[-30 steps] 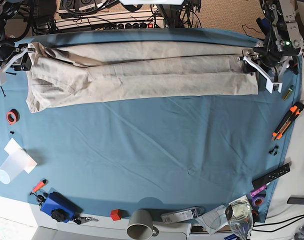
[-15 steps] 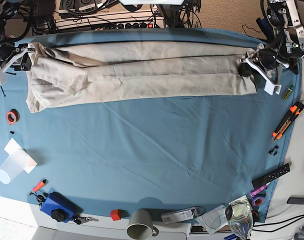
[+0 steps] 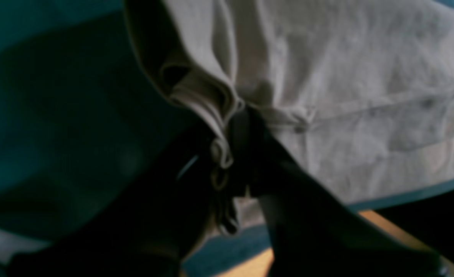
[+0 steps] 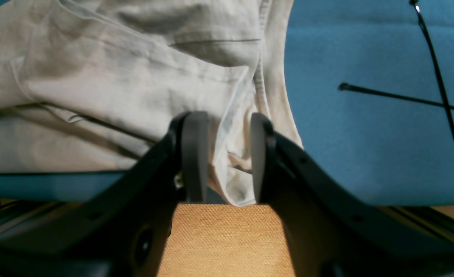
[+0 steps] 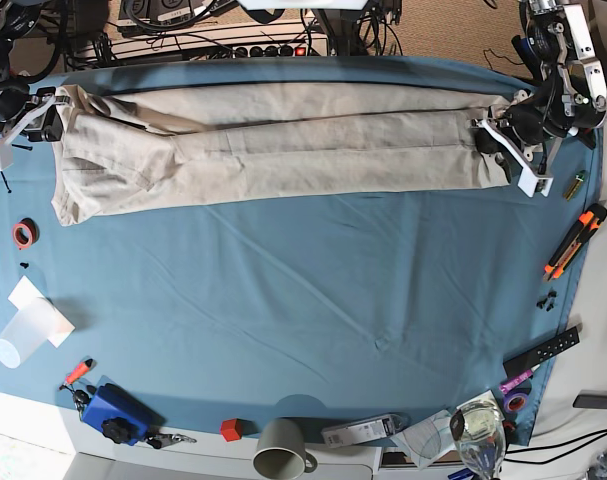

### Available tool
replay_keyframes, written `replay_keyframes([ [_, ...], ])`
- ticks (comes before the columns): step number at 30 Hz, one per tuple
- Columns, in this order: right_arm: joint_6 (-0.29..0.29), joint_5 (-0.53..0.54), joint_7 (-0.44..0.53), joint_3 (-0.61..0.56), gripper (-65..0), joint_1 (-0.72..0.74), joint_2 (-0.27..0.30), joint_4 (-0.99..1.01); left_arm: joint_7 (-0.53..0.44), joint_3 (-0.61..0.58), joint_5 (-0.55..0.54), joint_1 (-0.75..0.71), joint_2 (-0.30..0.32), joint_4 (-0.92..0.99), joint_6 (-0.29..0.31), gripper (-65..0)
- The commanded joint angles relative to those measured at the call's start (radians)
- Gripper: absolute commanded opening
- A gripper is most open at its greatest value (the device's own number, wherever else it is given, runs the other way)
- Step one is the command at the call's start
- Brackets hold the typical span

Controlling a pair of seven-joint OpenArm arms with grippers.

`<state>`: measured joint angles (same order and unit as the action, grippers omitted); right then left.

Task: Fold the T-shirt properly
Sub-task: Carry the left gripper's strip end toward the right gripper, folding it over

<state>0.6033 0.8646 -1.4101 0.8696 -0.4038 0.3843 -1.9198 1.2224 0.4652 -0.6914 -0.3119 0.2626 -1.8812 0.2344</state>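
A teal-blue cloth [image 5: 313, 300] covers the table and carries everything else. Across its far part lies the T-shirt [image 5: 283, 145], a plain beige cotton shirt folded lengthwise into a long, narrow band that runs nearly from one side of the cloth to the other. Its surface is creased and slightly rumpled, with long fold lines running along the band; the end on the base view's left is wider and bunched, the other end is squarer.

The left gripper [image 5: 498, 135] sits at the band's end on the base view's right. Its wrist view, dim and blurred, shows the dark fingers [image 3: 246, 146] drawn narrow around a gathered bundle of hemmed shirt layers, so it is pinching the shirt's edge. The right gripper [image 4: 223, 154] is at the opposite end, at the table's rim. Its two grey pads [image 4: 194, 154] stand partly apart with a fold of shirt edge between them; whether they actually press the fabric I cannot tell.

Smaller things sit along the near and side edges: a blue box [image 5: 115, 410], a grey mug [image 5: 280, 448], a clear plastic cup [image 5: 23, 335], an orange marker [image 5: 575, 240], a roll of red tape [image 5: 24, 233], and two black cable ties [image 4: 434, 77] crossed on the cloth beside the shirt.
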Motion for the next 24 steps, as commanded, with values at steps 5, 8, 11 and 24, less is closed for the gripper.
replay_keyframes([
  [5, 0.002, 0.01, 0.042, 0.01, -46.1, 0.003, 0.023, -0.016, -0.039, 0.081, -0.049, -0.016, 0.012, -0.164, 0.031, -65.0],
  [8, 0.002, 0.006, 0.057, 0.01, -46.1, 0.005, 0.023, -0.016, -0.038, 0.114, -0.211, -0.047, 0.012, -0.241, 0.136, -65.0],
  [11, 0.002, 0.006, 0.059, 0.01, -46.1, 0.005, 0.023, -0.016, -0.005, 0.092, -0.359, -0.068, 0.011, -0.286, 0.222, -65.0],
  [24, 0.002, -0.028, 0.072, 0.01, -46.1, 0.005, 0.023, -0.016, -0.09, -0.362, -0.233, 0.049, -0.005, -0.296, 0.23, -65.0],
])
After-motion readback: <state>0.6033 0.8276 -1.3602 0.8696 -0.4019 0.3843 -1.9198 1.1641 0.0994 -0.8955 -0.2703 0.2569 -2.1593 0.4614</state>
